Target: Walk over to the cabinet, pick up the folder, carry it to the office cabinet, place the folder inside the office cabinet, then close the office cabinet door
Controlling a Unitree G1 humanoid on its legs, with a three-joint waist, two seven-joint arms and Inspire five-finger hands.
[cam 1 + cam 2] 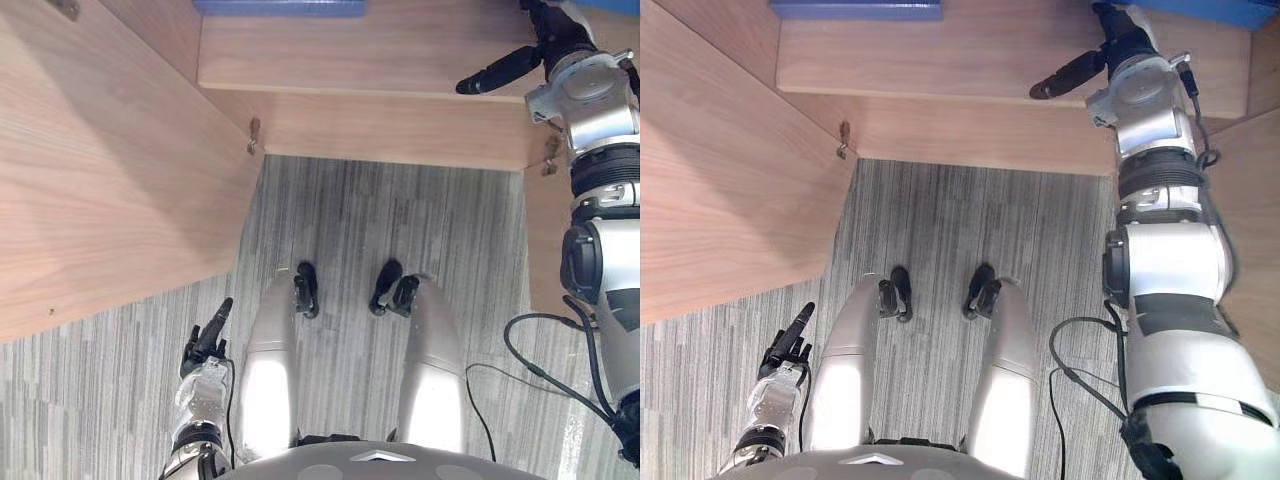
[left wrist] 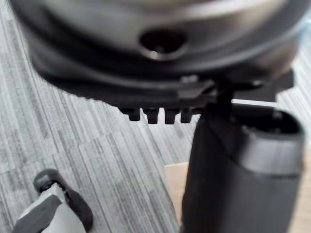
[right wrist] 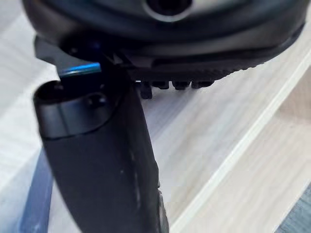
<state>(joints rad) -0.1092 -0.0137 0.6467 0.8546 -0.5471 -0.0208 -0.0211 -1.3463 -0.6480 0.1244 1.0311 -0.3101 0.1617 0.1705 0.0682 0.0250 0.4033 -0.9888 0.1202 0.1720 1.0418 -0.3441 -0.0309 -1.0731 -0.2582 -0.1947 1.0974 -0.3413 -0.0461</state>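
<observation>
The cabinet stands open before me, its wooden shelf [image 1: 370, 60] running across the top of the eye views. A flat blue folder [image 1: 280, 6] lies on the shelf toward its left. A second blue edge [image 1: 1235, 10] shows at the shelf's far right, beside my right hand [image 1: 1120, 45]. That hand reaches in over the shelf, open, with its thumb [image 1: 500, 72] straight and pointing left. In the right wrist view a blue sheet [image 3: 34, 204] lies on the shelf beside the thumb. My left hand [image 1: 205, 338] hangs low by my side, open and holding nothing.
The cabinet's left door [image 1: 100, 170] is swung wide open toward me, with a hinge [image 1: 253, 135] at its inner edge. A wooden panel [image 1: 1250, 200] stands at the right behind my right arm. Grey striped carpet [image 1: 380, 220] covers the floor between them.
</observation>
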